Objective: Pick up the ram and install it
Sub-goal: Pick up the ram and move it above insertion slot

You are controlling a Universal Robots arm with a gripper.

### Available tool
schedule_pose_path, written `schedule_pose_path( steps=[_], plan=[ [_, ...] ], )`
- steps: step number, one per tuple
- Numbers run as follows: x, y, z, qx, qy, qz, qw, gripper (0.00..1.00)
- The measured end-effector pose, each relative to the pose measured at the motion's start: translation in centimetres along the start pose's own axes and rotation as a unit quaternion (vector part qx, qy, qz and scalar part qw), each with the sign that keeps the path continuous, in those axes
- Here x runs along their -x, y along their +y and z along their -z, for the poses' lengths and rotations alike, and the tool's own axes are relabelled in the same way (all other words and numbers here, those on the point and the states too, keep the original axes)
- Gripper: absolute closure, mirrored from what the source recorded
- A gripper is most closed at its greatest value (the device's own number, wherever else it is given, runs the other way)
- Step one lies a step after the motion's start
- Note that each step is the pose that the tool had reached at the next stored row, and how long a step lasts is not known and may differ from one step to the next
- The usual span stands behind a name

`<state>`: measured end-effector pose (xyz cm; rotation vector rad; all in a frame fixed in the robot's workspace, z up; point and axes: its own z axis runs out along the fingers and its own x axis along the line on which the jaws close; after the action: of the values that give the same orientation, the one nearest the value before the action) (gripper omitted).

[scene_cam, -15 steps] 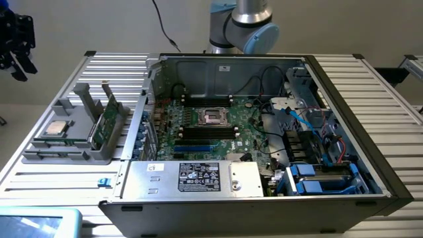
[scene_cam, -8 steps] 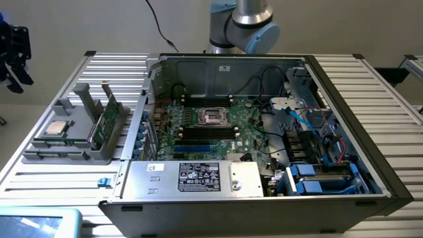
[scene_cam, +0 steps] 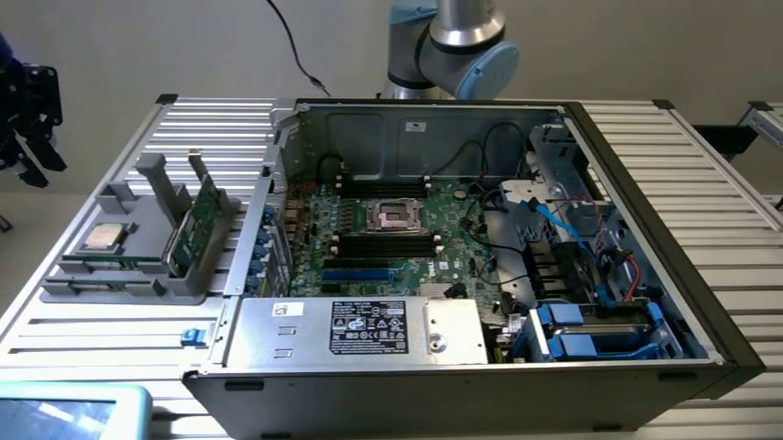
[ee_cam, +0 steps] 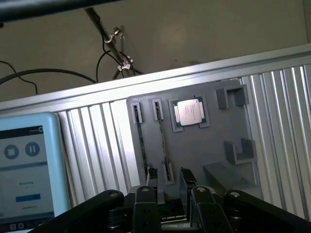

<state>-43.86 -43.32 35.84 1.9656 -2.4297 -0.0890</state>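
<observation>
Ram (scene_cam: 201,225) stands on edge in a slot of the grey holder (scene_cam: 116,284), which sits on the slatted table (scene_cam: 110,323) at the exterior view's left, just beside the open computer case (scene_cam: 404,128). A silver processor chip (scene_cam: 108,236) lies in the holder near the ram. In the wrist view the tool (ee_cam: 175,211) hangs above the holder with its fingers apart, clear of the ram.
</observation>
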Motion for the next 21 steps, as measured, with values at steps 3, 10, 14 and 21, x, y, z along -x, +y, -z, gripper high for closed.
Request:
schedule_pose_path(
  steps=[3,10,14,21],
  plan=[
    [-0.1,-0.06,-0.54,0.0,0.0,0.0,1.0,0.68],
    [-0.4,-0.17,-1.8,0.0,0.0,0.0,1.0,0.68],
    [-0.6,-0.25,-2.52,0.0,-0.0001,-0.001,1.0,0.68],
    [-1.2,-0.39,-3.78,-0.0003,-0.0005,-0.009,1.0,0.68]
  ],
)
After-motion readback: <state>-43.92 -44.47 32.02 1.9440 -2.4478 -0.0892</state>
